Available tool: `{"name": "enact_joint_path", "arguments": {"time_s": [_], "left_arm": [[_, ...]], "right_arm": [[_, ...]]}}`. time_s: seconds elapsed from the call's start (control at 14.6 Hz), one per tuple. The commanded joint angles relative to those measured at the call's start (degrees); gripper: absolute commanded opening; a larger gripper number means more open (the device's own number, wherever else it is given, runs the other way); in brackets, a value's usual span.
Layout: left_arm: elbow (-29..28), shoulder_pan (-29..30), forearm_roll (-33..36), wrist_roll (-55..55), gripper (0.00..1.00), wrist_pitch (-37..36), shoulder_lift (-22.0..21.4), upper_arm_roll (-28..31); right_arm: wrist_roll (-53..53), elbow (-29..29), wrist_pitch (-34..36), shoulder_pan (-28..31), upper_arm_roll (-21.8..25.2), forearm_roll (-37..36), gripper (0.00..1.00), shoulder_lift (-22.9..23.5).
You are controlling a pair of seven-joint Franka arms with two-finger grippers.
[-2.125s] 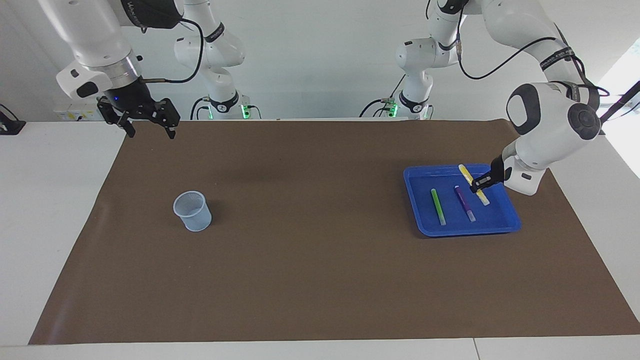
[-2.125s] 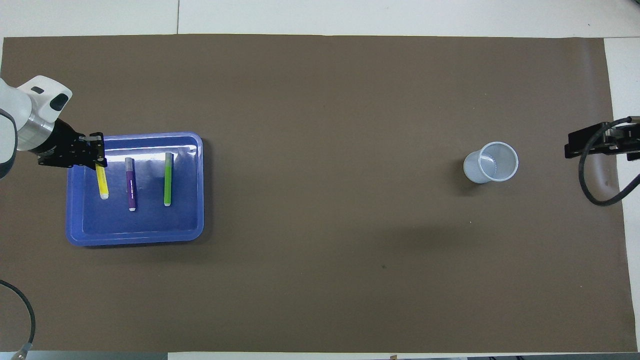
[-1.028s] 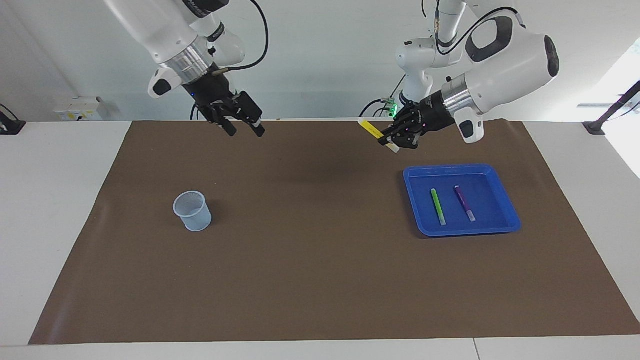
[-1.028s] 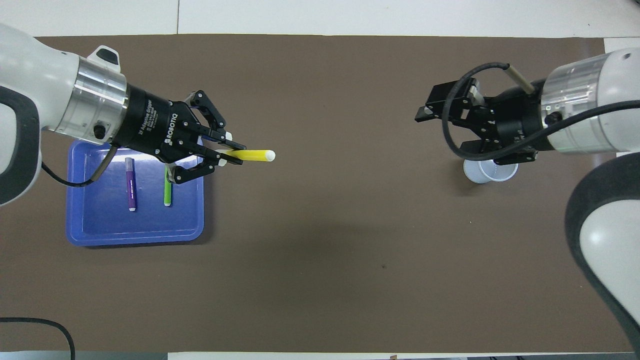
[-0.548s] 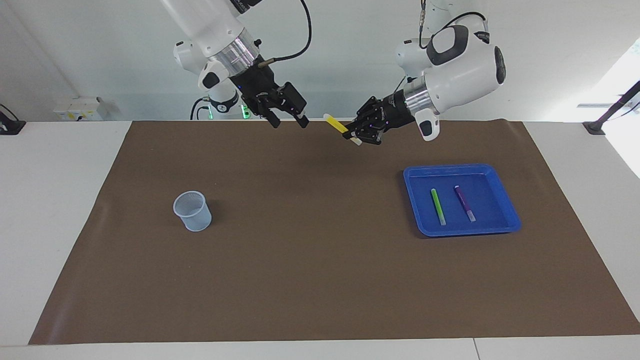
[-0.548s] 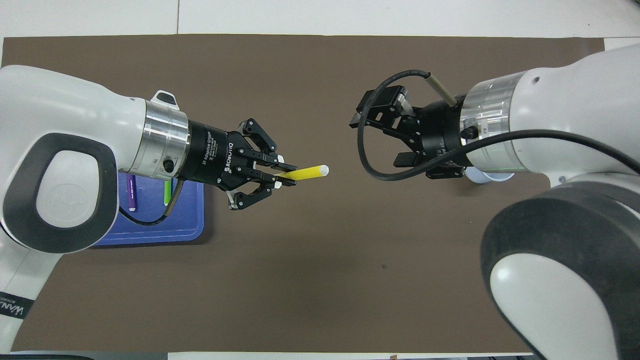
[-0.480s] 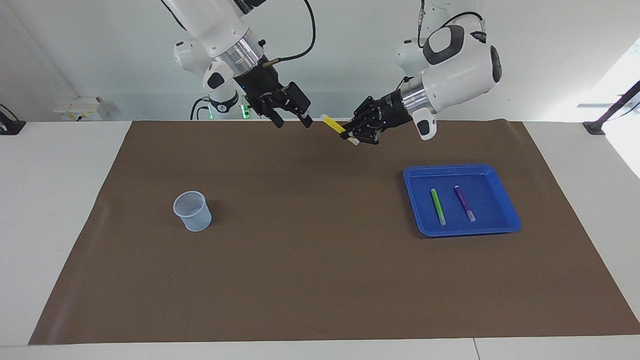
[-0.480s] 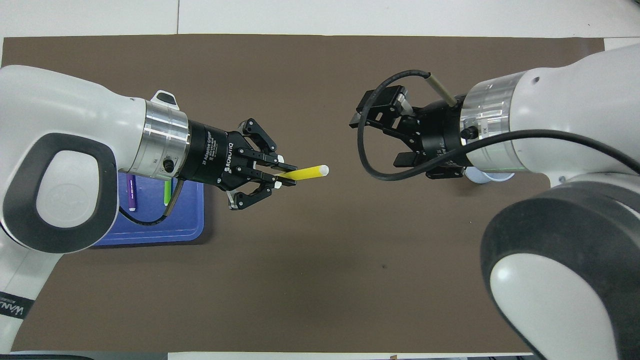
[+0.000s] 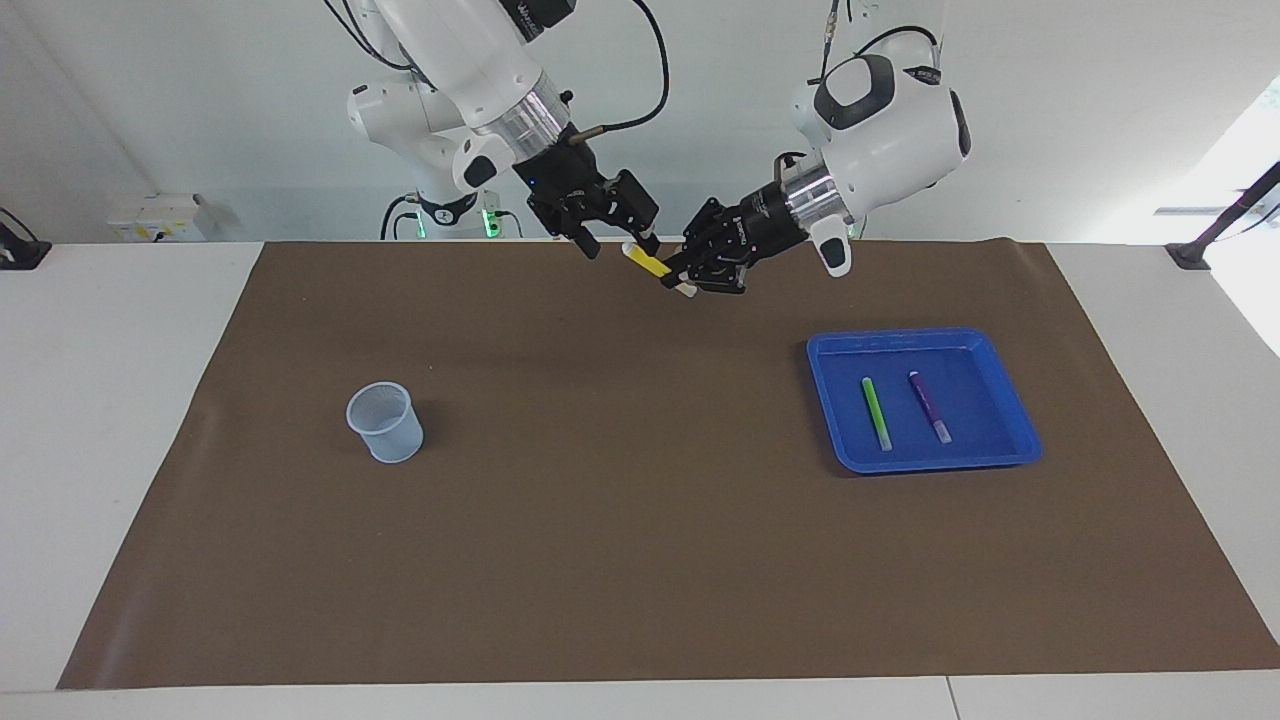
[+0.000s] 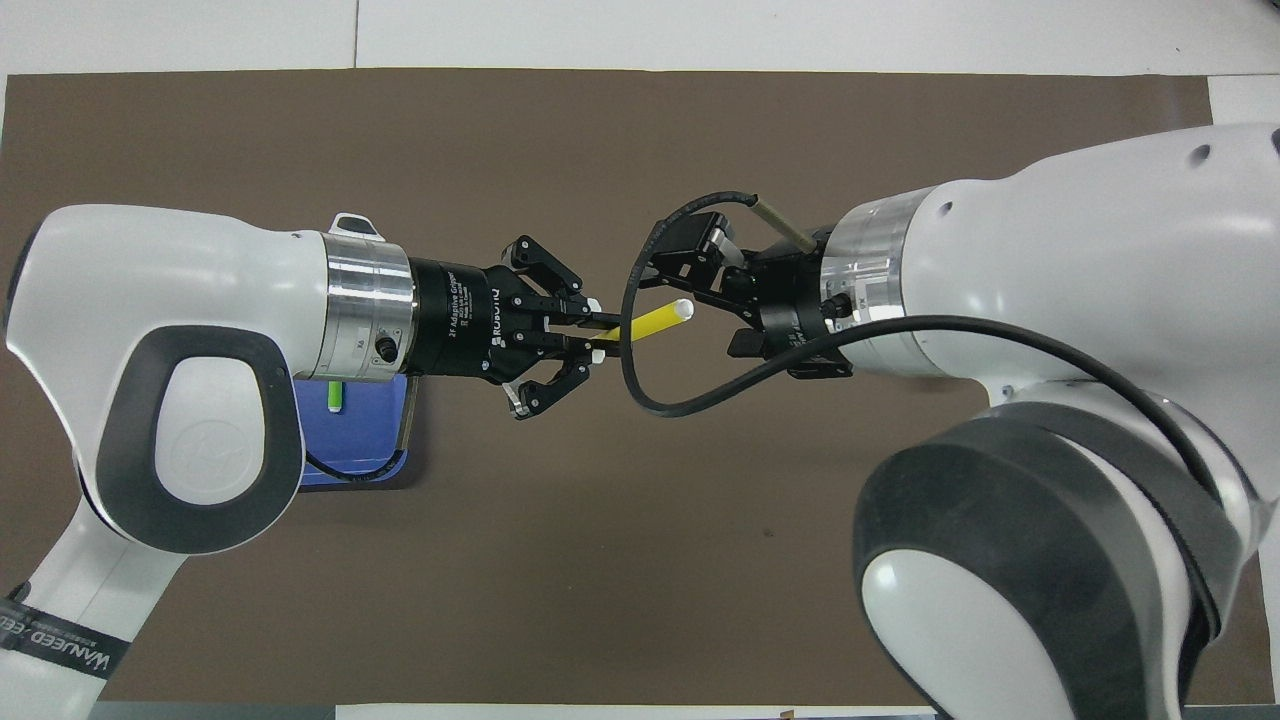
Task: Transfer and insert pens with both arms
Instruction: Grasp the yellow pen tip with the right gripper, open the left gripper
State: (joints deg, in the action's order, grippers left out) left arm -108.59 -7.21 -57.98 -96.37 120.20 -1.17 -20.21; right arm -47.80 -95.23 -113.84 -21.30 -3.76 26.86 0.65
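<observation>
My left gripper [image 9: 674,281] [image 10: 603,338] is shut on the yellow pen [image 9: 649,263] [image 10: 652,321], held up over the middle of the mat at the robots' edge. The pen's free whitish end points at my right gripper [image 9: 620,247] [image 10: 700,311], which is open, and reaches in between its spread fingers. I cannot tell whether they touch it. The lime green pen [image 9: 876,412] [image 10: 334,396] and the purple pen [image 9: 929,406] lie side by side in the blue tray [image 9: 1021,441] [image 10: 352,466]. The left arm hides the purple pen in the overhead view.
A pale translucent cup [image 9: 385,422] stands on the brown mat [image 9: 640,560] toward the right arm's end; the right arm hides it in the overhead view. The tray lies toward the left arm's end. The white bases of my two arms, with green lights [image 9: 452,212], stand at the table's edge.
Both grippers have come together over the middle of the mat. The left one carried the yellow pen toward the right one, and the pen's end now sits between the right gripper's open fingers.
</observation>
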Motion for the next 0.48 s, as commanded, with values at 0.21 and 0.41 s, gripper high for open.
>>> {"name": "enact_joint_path", "arguments": {"time_s": [0.21, 0.41], "left_arm": [[-3.2, -1.0, -3.4, -1.0, 0.0, 3.5, -2.6, 0.5], [-3.4, -1.1, -3.4, -1.5, 0.0, 4.3, -2.6, 0.5]], "right_arm": [[2.5, -2.0, -1.5, 0.0, 0.1, 1.2, 0.15, -1.4], [2.6, -1.9, -2.7, 0.0, 0.1, 0.9, 0.0, -1.3]]}}
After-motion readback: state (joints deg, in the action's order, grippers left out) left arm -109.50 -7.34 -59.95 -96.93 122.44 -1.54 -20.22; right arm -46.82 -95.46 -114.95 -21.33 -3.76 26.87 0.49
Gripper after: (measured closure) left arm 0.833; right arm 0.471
